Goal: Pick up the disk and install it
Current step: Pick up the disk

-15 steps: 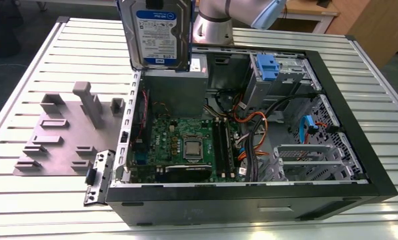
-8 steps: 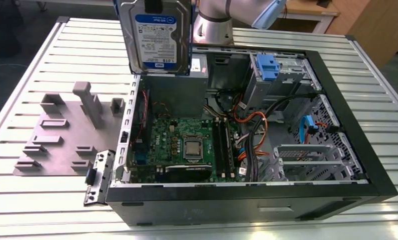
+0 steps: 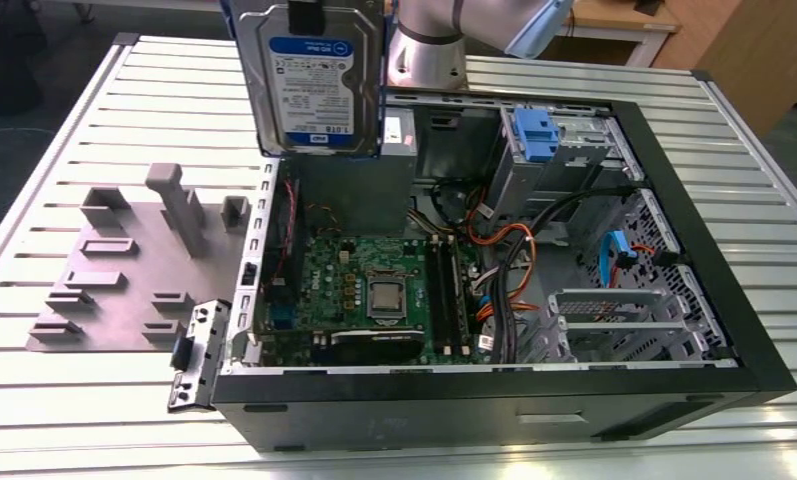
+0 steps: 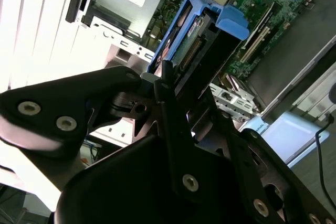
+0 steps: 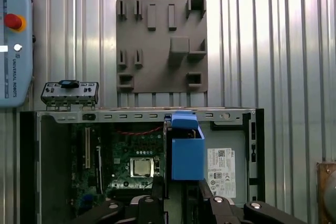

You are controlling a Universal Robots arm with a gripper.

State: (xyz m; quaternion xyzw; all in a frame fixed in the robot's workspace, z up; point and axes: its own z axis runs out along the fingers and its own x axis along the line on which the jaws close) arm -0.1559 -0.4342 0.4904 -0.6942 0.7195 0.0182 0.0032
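The disk (image 3: 311, 80), a silver hard drive with a white-and-blue label and a blue frame, hangs upright in the air above the far left corner of the open computer case (image 3: 678, 230) in the exterior view. My gripper (image 3: 305, 12) is shut on its top edge, at the frame's upper border. In both wrist views the disk (image 4: 202, 38) (image 5: 187, 153) shows edge-on with its blue frame, held between my black fingers (image 4: 167, 85), above the motherboard (image 5: 131, 161). In the first wrist view my gripper (image 5: 178, 200) sits just below the disk.
A drive cage with a blue latch (image 3: 532, 135) stands at the case's far side. A grey fixture plate (image 3: 118, 270) and a loose metal bracket (image 3: 198, 350) lie on the slatted table at the exterior view's left. A grey box with a white sticker (image 5: 223, 163) sits inside the case.
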